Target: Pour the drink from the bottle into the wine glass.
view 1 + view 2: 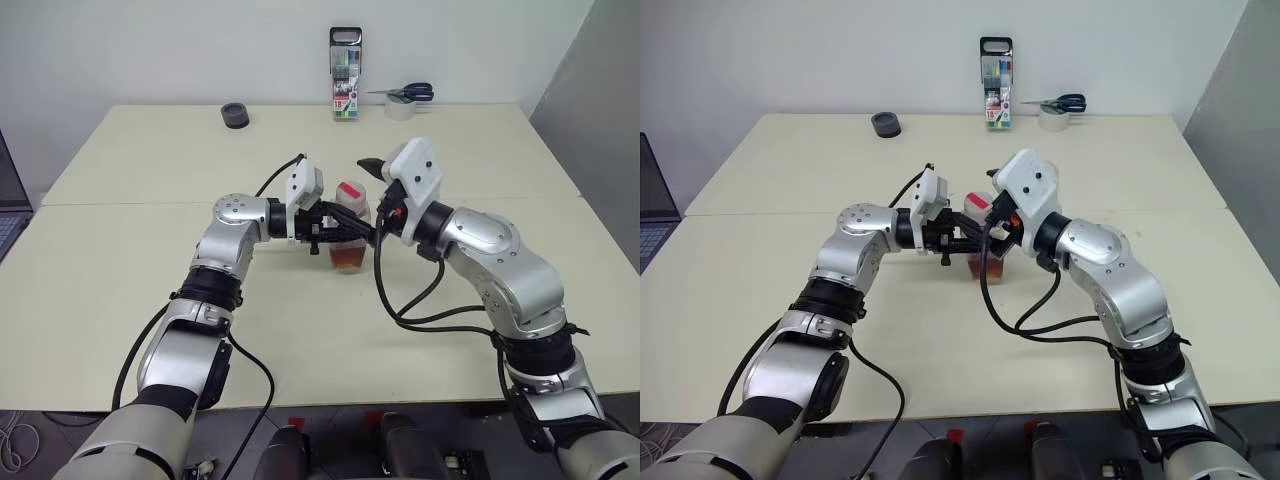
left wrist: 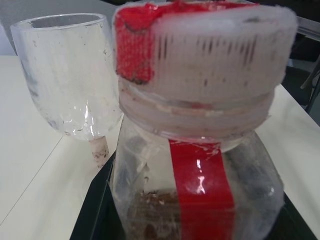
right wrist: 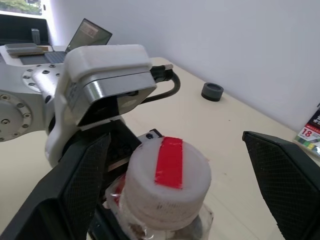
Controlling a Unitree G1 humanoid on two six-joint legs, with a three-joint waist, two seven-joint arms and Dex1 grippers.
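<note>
The bottle (image 1: 350, 228) stands upright near the middle of the cream table (image 1: 140, 170), and everything else is placed from it. It still wears its white cap (image 3: 168, 182), marked with a red strip across the top, and a band of amber-brown drink (image 1: 347, 261) sits in its lower part. The left gripper (image 1: 345, 232) reaches in from the bottle's left side and is clamped tight around its body, fingers closed on the plastic. The right gripper (image 3: 182, 187) comes from the bottle's right, and its two black fingers (image 3: 82, 175) stand spread wide on either side of the cap without touching it. In the left wrist view the wine glass (image 2: 70, 75) shows just beyond the bottle, close beside it, its clear bowl holding no liquid and its stem rising from the table. Far behind the bottle, along the table's back edge, stand a marker-pen case (image 1: 345, 74) upright, a tape roll (image 1: 400, 108) with scissors (image 1: 412, 92) lying on it to the case's right, and a small dark ring (image 1: 236, 116) well off to the left.
</note>
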